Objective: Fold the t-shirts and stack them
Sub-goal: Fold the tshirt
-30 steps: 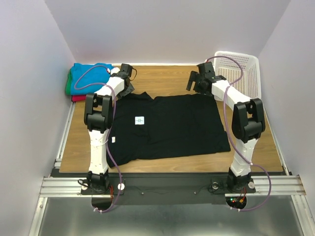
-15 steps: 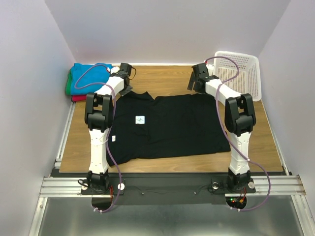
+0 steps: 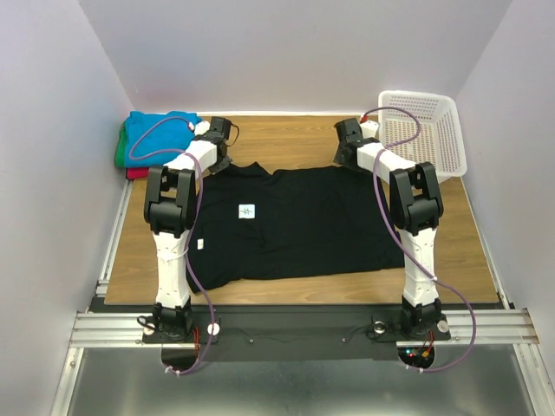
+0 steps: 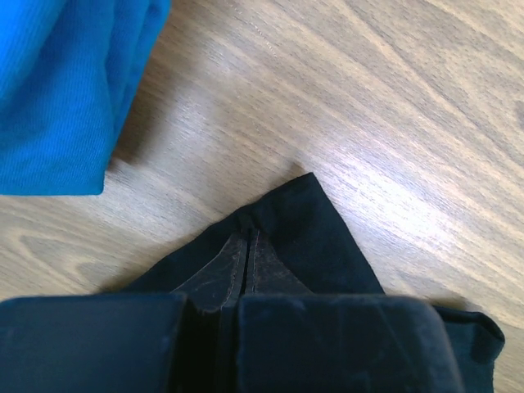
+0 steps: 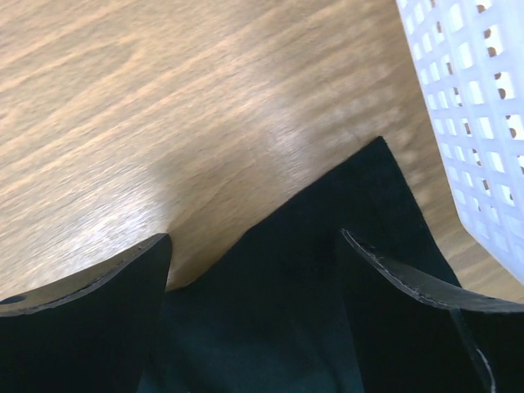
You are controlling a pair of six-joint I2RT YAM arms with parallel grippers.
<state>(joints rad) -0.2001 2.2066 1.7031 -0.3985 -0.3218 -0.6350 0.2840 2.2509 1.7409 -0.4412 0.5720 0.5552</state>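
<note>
Our left gripper (image 4: 247,246) has its jaws pressed together on the far left corner of the black t-shirt (image 3: 303,221), and a tip of cloth pokes out past them. Our right gripper (image 5: 254,236) holds its jaws apart, straddling the shirt's far right corner. The shirt lies spread flat on the wooden table (image 3: 286,139) between our arms. Near the left gripper sits the folded stack, with the turquoise-blue t-shirt (image 3: 160,134) on top and the green t-shirt (image 3: 118,158) and red t-shirt (image 3: 137,173) beneath. The white basket (image 3: 425,130) stands just beside the right gripper.

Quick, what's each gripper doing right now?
Left gripper: closed, pinching a corner of the black t-shirt.
Right gripper: open, fingers either side of another corner of it, holding nothing.
</note>
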